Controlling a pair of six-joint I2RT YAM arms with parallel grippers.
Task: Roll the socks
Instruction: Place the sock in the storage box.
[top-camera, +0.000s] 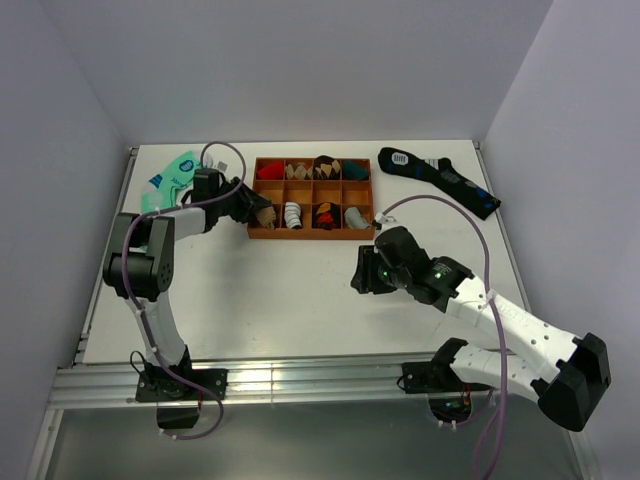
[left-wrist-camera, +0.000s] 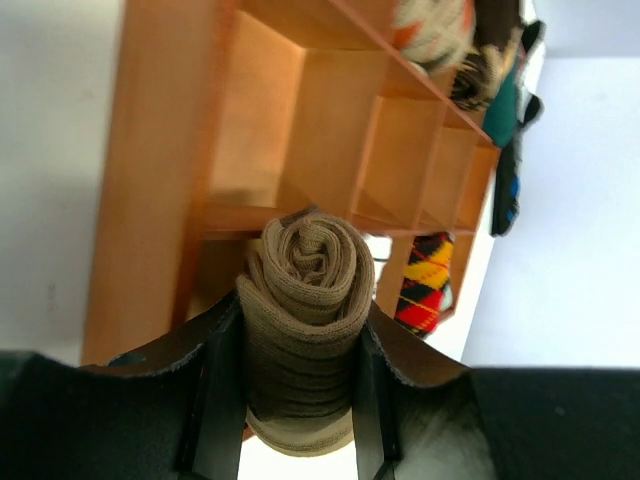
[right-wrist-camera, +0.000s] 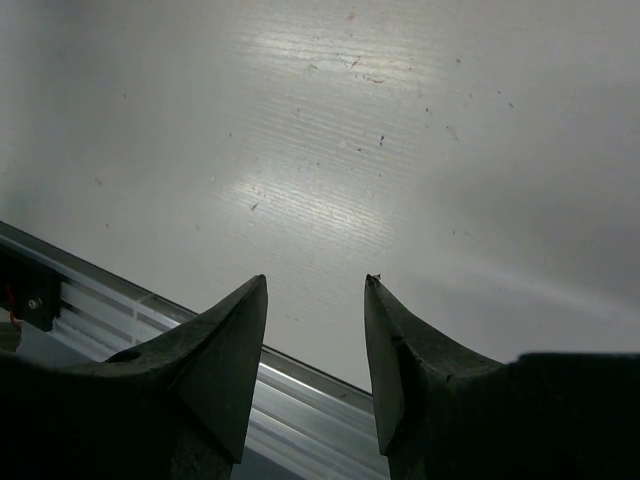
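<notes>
**Socks (left-wrist-camera: 305, 290) rolled, gripped at the wooden tray (top-camera: 300, 233)**

The left gripper (left-wrist-camera: 300, 325) clamps the tan roll at the tray's near-left compartment. Off the tray's near-right corner, the right gripper (right-wrist-camera: 316, 285) hangs with jaws apart, holding nothing.

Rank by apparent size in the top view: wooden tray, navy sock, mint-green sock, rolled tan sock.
1. wooden tray
2. navy sock
3. mint-green sock (partly hidden, so unsure)
4. rolled tan sock, smallest
</notes>
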